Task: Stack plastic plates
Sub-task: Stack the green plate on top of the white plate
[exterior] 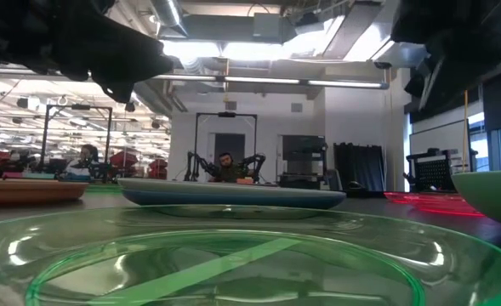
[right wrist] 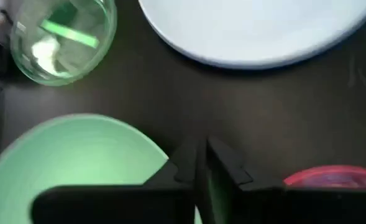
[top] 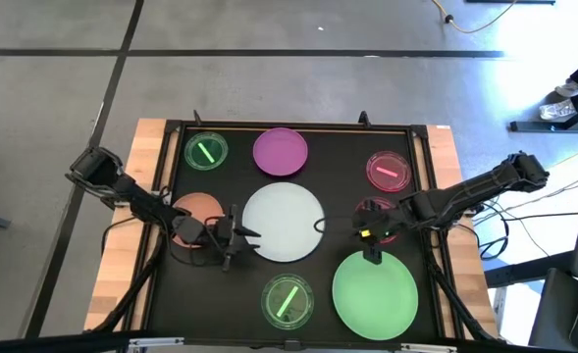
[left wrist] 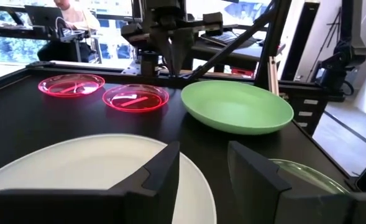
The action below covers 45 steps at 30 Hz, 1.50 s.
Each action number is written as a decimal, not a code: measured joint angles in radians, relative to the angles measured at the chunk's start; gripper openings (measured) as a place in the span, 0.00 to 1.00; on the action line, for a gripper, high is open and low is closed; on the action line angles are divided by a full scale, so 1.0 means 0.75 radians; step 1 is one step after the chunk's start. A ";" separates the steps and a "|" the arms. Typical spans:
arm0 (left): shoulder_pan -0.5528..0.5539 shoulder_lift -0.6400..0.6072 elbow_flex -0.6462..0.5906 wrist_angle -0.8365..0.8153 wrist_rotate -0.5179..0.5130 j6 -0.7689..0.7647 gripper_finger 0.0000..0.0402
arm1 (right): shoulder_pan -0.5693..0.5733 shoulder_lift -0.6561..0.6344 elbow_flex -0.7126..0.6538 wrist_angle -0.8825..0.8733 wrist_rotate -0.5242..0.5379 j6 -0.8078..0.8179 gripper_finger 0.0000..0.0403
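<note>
Left gripper (top: pixel 232 238), fingers spread, sits at the rim of the large white round plastic plate (top: pixel 284 222); right gripper (top: pixel 372 251), fingers pressed together, hangs over the edge of the large green round plastic plate (top: pixel 374 291). Risk: a thin rim could slip from the fingers, or a plate could slide into the small translucent pink plate (top: pixel 388 170). No legible writing or brand.

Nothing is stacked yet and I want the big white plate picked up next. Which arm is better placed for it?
Left, probably. The left gripper sits open at the white plate's left rim, fingers above its edge. The right gripper is shut, hanging over the large green plate's far edge, beside a small pink plate.
</note>
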 joint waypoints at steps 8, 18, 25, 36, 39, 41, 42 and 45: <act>0.000 0.001 0.001 -0.023 0.001 -0.027 0.33 | -0.001 0.044 -0.003 -0.011 -0.070 0.005 0.40; 0.000 0.001 0.001 -0.028 -0.003 -0.032 0.33 | -0.001 0.309 -0.003 0.045 -0.303 -0.062 0.51; 0.001 0.001 0.001 -0.029 -0.028 -0.032 0.33 | -0.001 0.413 -0.003 0.076 -0.365 -0.075 0.44; 0.001 0.001 0.001 -0.031 -0.029 -0.032 0.33 | -0.002 0.425 -0.003 0.085 -0.350 -0.110 0.13; 0.001 0.001 0.001 -0.031 -0.029 -0.032 0.33 | -0.001 0.425 -0.003 0.088 -0.359 -0.141 0.03; 0.001 0.001 0.001 -0.030 -0.029 -0.032 0.33 | -0.001 0.425 -0.003 0.091 -0.361 -0.156 0.02; 0.001 0.001 0.001 -0.031 -0.029 -0.032 0.33 | -0.002 0.424 -0.001 0.084 -0.366 -0.157 0.03; 0.001 0.001 0.001 -0.030 -0.031 -0.036 0.33 | -0.017 0.396 0.036 0.025 -0.373 -0.168 0.03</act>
